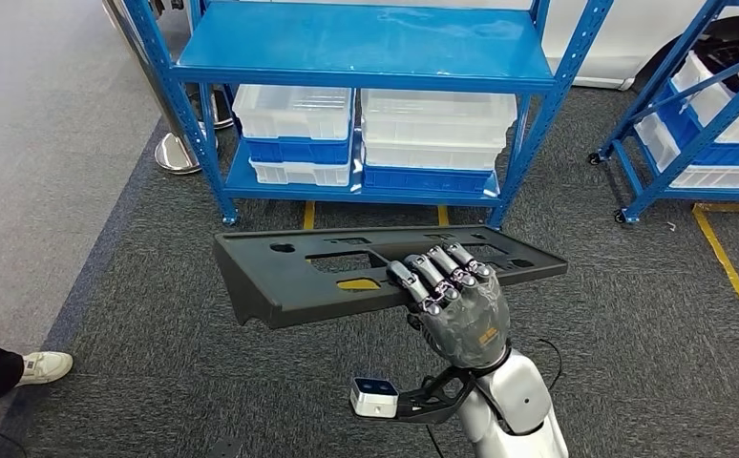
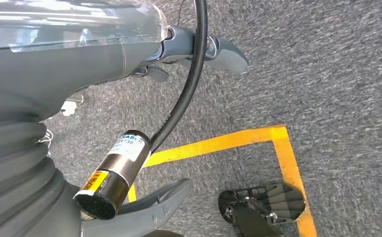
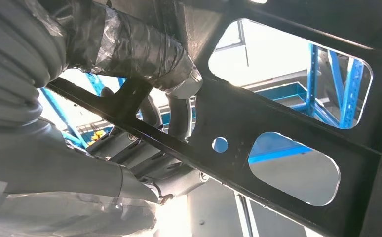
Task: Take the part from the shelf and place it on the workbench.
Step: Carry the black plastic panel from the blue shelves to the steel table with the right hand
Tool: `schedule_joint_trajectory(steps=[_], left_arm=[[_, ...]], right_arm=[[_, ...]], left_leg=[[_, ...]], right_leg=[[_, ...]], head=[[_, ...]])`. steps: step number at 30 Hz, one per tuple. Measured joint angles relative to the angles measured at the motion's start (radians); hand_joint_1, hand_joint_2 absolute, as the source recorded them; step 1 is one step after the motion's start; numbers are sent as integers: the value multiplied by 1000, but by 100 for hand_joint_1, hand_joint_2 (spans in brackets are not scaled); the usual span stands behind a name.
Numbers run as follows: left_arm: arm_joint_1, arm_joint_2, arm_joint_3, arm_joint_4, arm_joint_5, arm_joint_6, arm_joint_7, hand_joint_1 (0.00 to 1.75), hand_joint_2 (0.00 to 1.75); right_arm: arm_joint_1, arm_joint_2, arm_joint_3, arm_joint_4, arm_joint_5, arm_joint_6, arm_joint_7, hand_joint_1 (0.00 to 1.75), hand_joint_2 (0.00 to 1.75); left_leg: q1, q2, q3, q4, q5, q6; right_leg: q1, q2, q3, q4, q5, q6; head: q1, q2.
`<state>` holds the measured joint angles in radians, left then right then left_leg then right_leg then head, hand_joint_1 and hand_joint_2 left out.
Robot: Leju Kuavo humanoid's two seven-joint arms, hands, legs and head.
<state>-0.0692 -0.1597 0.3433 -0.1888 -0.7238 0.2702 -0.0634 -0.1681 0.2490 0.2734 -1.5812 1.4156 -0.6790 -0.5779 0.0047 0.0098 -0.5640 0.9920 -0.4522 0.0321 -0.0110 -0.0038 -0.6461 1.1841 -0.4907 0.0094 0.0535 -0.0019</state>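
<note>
Fingers [image 1: 440, 272] over part [image 1: 299, 272] — gripped

Dark grey speckled carpet [image 1: 633, 363] covers most of the floor, with a lighter grey strip [image 1: 41, 143] running along the left. A blue metal shelving unit [image 1: 366, 57] stands at the far side, white and blue bins [image 1: 294, 124] stacked on its low shelf. Another blue rack [image 1: 700, 124] with bins sits far right. Yellow tape lines [image 1: 724, 258] mark the carpet. A person's white shoe [image 1: 46, 364] pokes in near left.
</note>
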Motion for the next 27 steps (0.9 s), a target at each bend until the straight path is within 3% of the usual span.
schedule_joint_trajectory(steps=[2,3,4,8,15,19,21,24,25,26,27], left_arm=[[-1,0,0,0,0,0,0,0,175],[-1,-1,0,0,0,0,-1,0,175],[-1,-1,0,0,0,-1,-2,0,175],[1,0,4,0,2,-2,-8,0,175],[9,7,17,0,2,-2,-13,0,175],[10,11,21,0,0,-2,-13,0,175],[9,11,21,0,0,-2,-13,0,175],[9,11,22,0,0,-2,-13,0,175],[10,11,22,0,0,-3,-13,0,175],[10,10,22,0,0,-3,-13,0,175],[11,10,22,0,-1,-3,-13,0,175]], right_arm=[[-1,1,-1,0,0,0,0,175,175],[-1,2,-1,0,-1,0,0,175,175],[-2,3,-1,1,-2,0,-1,175,175],[-5,5,-2,13,-13,0,-5,175,175],[-13,6,-2,49,-22,0,0,175,175],[-14,9,-2,56,-27,0,0,175,175],[-16,12,-2,56,-28,0,0,175,175],[-16,12,-2,60,-31,0,0,175,175],[-15,11,-2,62,-31,0,0,175,175],[-14,10,-2,64,-31,0,0,175,175],[-14,10,-2,65,-31,0,0,175,175]], left_leg=[[-2,0,-10,7,6,-8],[-3,0,-13,8,9,-13],[-3,0,-15,8,12,-19],[-4,0,-20,4,20,-6],[-4,-1,-28,8,27,-10],[-1,0,-28,0,34,-8],[7,2,-20,-21,45,-5],[10,3,-22,-29,52,-2],[11,5,-25,-26,52,-3],[12,7,-27,-22,50,-5],[15,9,-29,-16,48,-8]], right_leg=[[5,0,84,-127,0,-11],[8,1,102,-159,-7,-14],[10,1,106,-171,-9,-15],[9,1,100,-182,1,-11],[8,0,89,-172,5,-14],[9,-1,88,-173,5,-8],[10,0,74,-139,-25,-1],[1,3,-4,35,-118,13],[-3,3,-25,80,-130,18],[-7,3,-29,89,-122,23],[-12,0,-15,60,-95,28]], head=[[0,0],[0,0],[0,0],[-1,0],[-1,0],[-1,0],[0,0],[0,0],[1,0],[0,0],[1,0]])
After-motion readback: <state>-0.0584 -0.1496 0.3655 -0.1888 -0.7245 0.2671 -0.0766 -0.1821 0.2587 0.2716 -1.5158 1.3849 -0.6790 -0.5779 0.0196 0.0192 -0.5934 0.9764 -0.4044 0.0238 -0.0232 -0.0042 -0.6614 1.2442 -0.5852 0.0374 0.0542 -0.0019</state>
